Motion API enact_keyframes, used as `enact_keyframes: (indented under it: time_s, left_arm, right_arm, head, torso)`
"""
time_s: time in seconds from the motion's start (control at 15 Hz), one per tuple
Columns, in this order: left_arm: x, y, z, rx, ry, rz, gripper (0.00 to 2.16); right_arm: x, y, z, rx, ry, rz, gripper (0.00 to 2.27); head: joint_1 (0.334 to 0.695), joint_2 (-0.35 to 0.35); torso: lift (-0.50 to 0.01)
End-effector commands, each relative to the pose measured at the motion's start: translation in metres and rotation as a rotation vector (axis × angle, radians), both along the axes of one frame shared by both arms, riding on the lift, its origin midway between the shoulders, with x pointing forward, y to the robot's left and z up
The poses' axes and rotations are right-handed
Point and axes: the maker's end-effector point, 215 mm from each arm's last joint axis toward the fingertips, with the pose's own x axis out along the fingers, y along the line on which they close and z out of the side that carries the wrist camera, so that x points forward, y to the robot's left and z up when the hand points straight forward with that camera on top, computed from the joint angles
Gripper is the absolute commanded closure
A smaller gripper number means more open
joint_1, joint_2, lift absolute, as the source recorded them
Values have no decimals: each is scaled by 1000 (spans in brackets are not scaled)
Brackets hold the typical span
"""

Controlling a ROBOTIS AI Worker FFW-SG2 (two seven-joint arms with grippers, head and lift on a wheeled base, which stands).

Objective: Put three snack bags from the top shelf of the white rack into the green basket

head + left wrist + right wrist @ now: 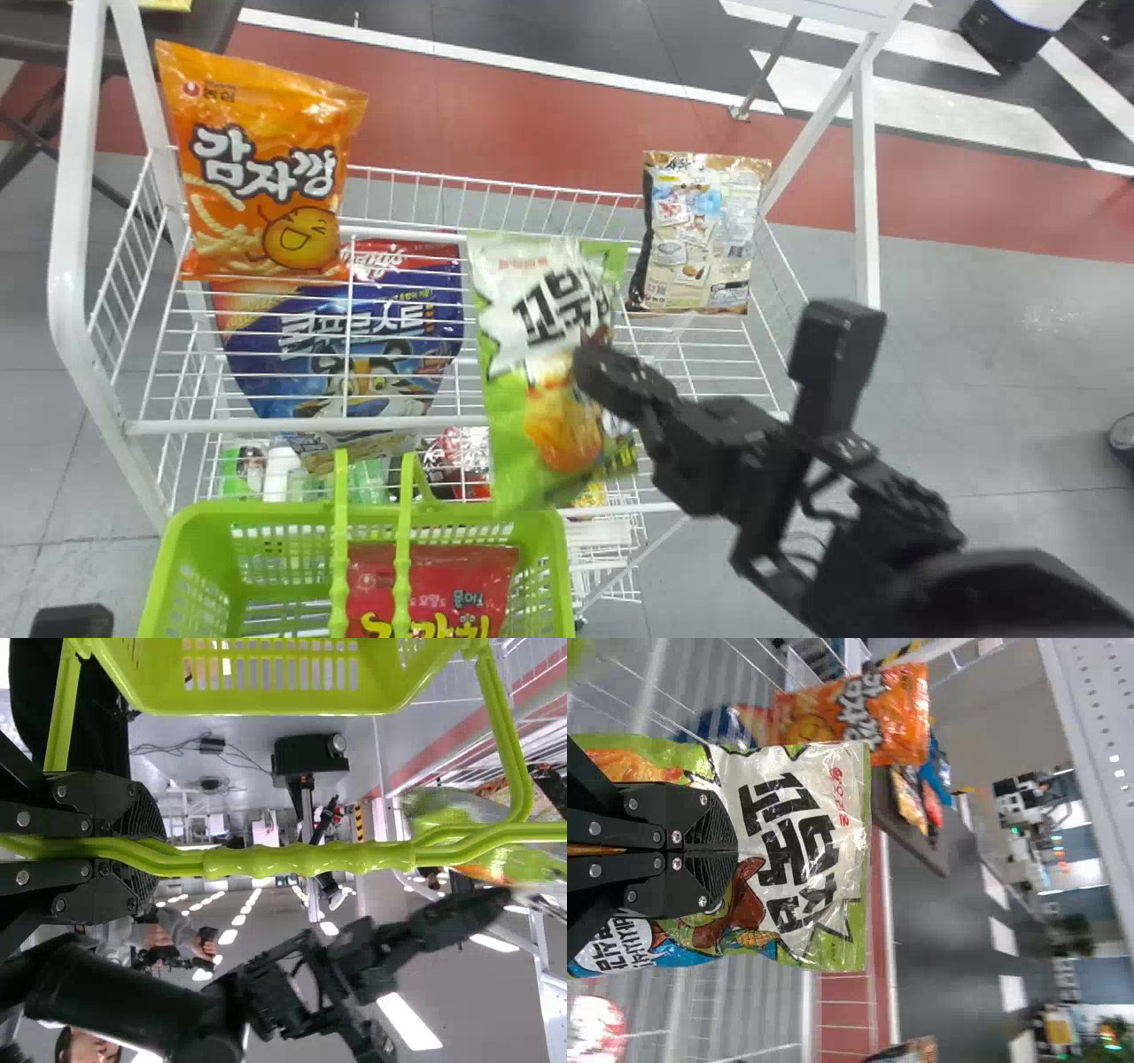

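- Right tool (601,365): clenched on green snack bag (509,416).
- Left tool (152,850): grasping handles (310,858) of green basket (202,516).
- Red bag (443,580): in basket, left of right tool.
- Orange bag (266,168): beyond it, leftward; brown bag (700,235): beyond, rightward.

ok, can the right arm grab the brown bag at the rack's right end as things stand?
Probably not: the right gripper is shut on the green-and-white bag. The brown bag itself looks accessible, with nothing covering it in the head view.
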Motion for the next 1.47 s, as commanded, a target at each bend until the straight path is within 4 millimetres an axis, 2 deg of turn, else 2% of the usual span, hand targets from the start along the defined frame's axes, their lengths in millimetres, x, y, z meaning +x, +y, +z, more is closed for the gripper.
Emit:
enact_keyframes:
  time_s: [0.0, 0.07, 0.2, 0.33, 0.53, 0.73, 0.87, 1.0, 1.13, 1.2, 1.27, 1.33, 1.4]
  left_arm:
    - [-4, -2, 1, -2, 3, 0, 2145]
    - [-6, -2, 0, -4, 0, 11, 2145]
    - [-8, -6, 0, -5, -3, 6, 2145]
    - [-8, -9, 0, -4, -9, 5, 2145]
    - [-10, -12, -1, 1, -9, -3, 2145]
    - [-12, -15, -1, 1, -10, -9, 2145]
    - [-14, -16, 1, 0, -11, -13, 2145]
    - [-16, -14, 3, 1, -19, -10, 2145]
    - [-16, -9, 3, 3, -14, -2, 2145]
    - [-15, -7, 2, 4, -15, 1, 2145]
    - [-15, -7, 3, 2, -16, 1, 2145]
    - [-14, -8, 4, 5, -22, 1, 2145]
    - [-14, -9, 5, 6, -26, -3, 2145]
  right_arm:
    - [-37, -6, -16, 11, 92, 0, 2135]
    - [-49, -4, -18, 11, 113, 12, 2132]
    - [-96, 0, -43, 76, 283, 47, 2132]
    - [-133, 13, -64, 138, 415, 89, 2132]
    - [-162, 39, -88, 221, 517, 151, 2135]
    - [-170, 77, -87, 255, 525, 236, 2132]
    - [-161, 102, -86, 234, 486, 284, 2132]
    - [-144, 117, -100, 193, 441, 303, 2132]
    - [-131, 121, -123, 167, 437, 318, 2111]
    - [-127, 121, -132, 165, 443, 318, 1912]
    - [-123, 118, -139, 159, 451, 311, 1440]
    - [-119, 113, -144, 140, 454, 303, 603]
    - [-117, 108, -145, 126, 451, 298, 2]
  head:
    - [695, -350]
    - [695, -350]
    - [695, -350]
    - [695, -350]
    - [695, -350]
    - [695, -350]
    - [695, -350]
    - [695, -350]
    - [695, -350]
    - [695, -350]
    - [695, -338]
    - [695, -327]
    - [695, -322]
  torso:
    - [0]
    - [0]
    - [0]
    - [0]
    - [0]
    - [0]
    - [0]
    - [0]
    - [0]
    - [0]
    - [0]
    - [0]
    - [0]
